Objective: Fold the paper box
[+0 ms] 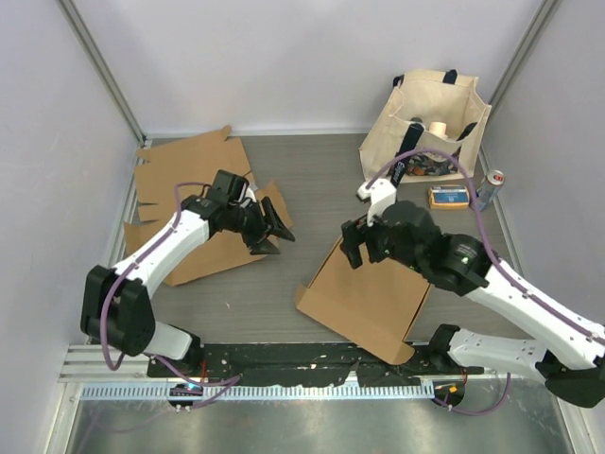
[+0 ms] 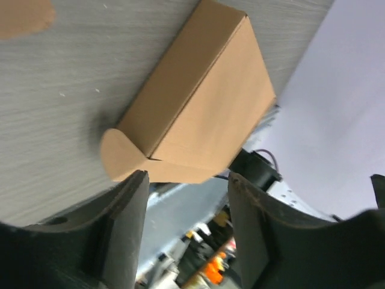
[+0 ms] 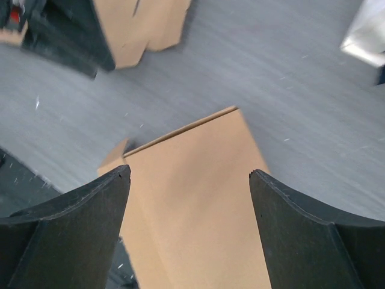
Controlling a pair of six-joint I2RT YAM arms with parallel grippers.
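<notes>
The brown paper box (image 1: 364, 298) lies closed on the table in front of the arm bases, one corner toward the left. It also fills the middle of the left wrist view as paper box (image 2: 198, 108), with a rounded flap end showing. My right gripper (image 1: 353, 244) hovers over the box's far corner. Its jaws stand wide open in the right wrist view, right gripper (image 3: 189, 174), with the box top (image 3: 198, 205) beneath them and nothing pinched. My left gripper (image 1: 272, 235) is left of the box, over flat cardboard. Left gripper (image 2: 186, 180) is open and empty.
Flat cardboard sheets (image 1: 189, 175) lie at the back left under the left arm. A cream tote bag (image 1: 425, 123) stands at the back right, with a can (image 1: 492, 189) and a small orange packet (image 1: 447, 197) beside it. A black mat (image 1: 312, 364) runs along the near edge.
</notes>
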